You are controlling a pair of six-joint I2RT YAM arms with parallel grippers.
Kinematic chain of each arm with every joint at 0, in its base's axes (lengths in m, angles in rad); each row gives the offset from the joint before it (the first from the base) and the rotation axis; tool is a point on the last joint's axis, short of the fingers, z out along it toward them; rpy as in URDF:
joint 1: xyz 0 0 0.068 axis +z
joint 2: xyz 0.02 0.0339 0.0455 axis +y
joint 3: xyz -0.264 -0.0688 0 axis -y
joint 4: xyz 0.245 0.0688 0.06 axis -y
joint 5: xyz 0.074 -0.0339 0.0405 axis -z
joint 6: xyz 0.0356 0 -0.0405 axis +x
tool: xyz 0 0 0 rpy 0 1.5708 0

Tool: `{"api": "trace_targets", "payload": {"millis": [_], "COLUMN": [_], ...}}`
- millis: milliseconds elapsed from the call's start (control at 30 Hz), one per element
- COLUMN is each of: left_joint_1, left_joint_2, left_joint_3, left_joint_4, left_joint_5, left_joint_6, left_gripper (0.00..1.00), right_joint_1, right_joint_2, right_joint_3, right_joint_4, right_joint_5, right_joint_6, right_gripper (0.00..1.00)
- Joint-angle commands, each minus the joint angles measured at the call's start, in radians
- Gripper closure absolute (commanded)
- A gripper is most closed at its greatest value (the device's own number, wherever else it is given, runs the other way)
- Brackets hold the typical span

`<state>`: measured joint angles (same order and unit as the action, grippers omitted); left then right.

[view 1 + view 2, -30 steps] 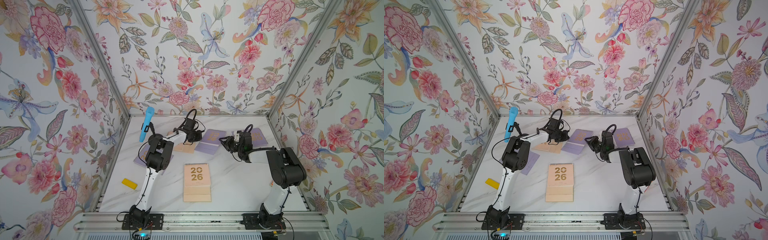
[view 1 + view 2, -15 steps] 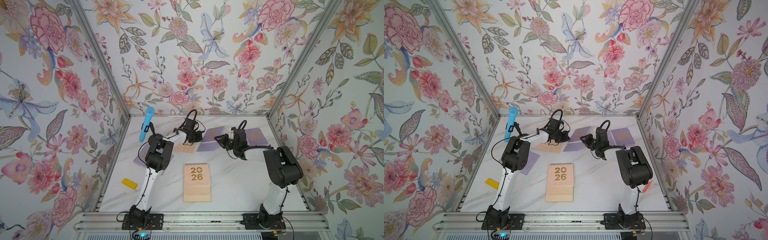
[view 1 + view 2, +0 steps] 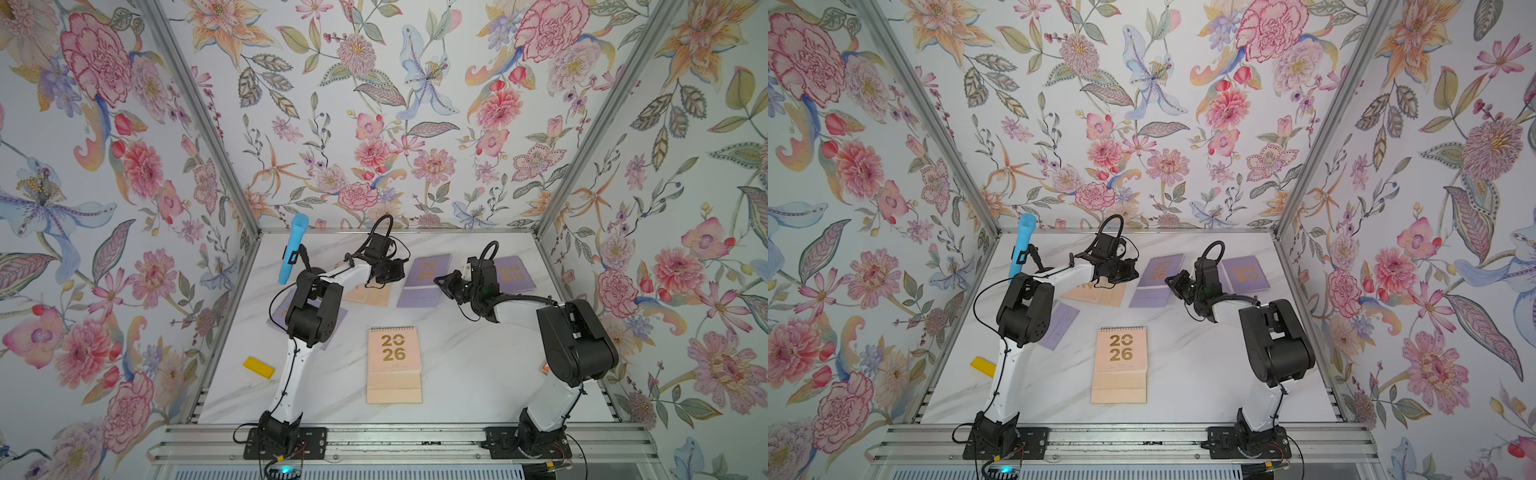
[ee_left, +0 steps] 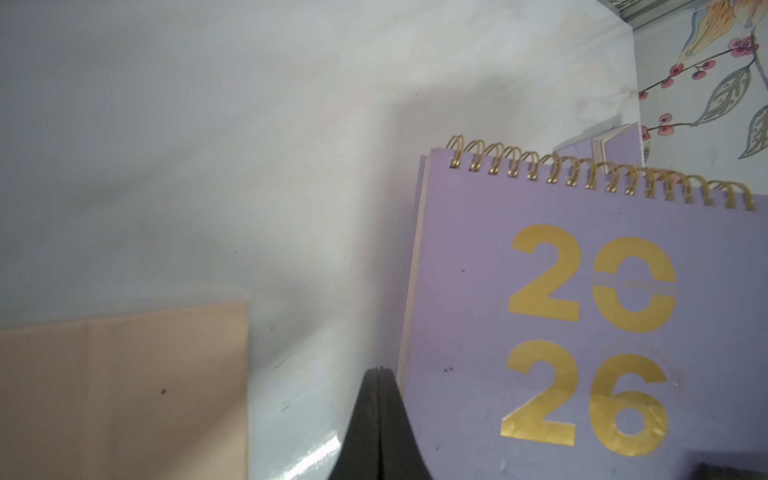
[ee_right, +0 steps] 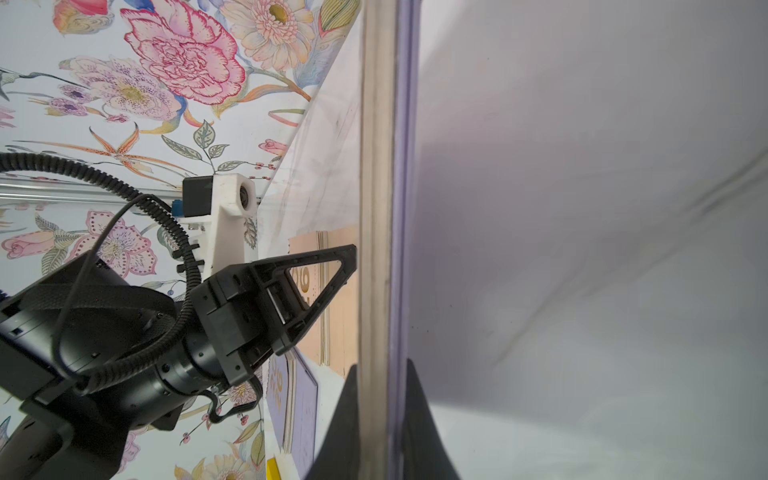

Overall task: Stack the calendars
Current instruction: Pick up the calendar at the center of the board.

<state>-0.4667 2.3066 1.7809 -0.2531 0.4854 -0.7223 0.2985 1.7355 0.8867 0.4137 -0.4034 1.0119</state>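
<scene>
The right claw (image 5: 381, 368) has just clenched on one edge of the middle lilac calendar (image 3: 424, 280), which lies at the back of the tabletop (image 3: 457, 365) beside a peach calendar (image 3: 370, 296). The left claw (image 4: 377, 376) stays clenched and empty at the opposite edge, so the lilac calendar looks ready to be lifted onto another

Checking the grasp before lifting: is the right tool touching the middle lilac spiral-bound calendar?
Touching. The right wrist view shows the right tool shut on the edge of the lilac spiral-bound calendar, its jaws pressed against both sides.
</scene>
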Motion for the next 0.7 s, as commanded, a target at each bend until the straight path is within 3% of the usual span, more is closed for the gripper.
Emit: {"api": "trace_targets", "payload": {"millis": [0, 333, 667], "left_joint_1": [-0.001, -0.01, -0.032], "left_joint_2": [-0.117, -0.4, -0.684], "left_joint_3": [-0.056, -0.399, -0.742], "left_joint_4": [-0.006, 0.101, 0.159], "left_joint_5": [-0.033, -0.096, -0.16], "left_joint_6": [-0.009, -0.05, -0.083], "left_gripper": [1.0, 1.0, 1.0], "right_joint_1": [-0.016, -0.008, 0.105], "right_joint_2": [-0.121, -0.39, -0.646], "right_joint_3": [-0.017, -0.133, -0.305], "right_joint_4": [-0.022, -0.188, -0.241], "right_joint_5": [-0.004, -0.028, -0.005], "right_joint_6": [-0.042, -0.097, -0.063], "right_gripper": [1.0, 1.0, 1.0]}}
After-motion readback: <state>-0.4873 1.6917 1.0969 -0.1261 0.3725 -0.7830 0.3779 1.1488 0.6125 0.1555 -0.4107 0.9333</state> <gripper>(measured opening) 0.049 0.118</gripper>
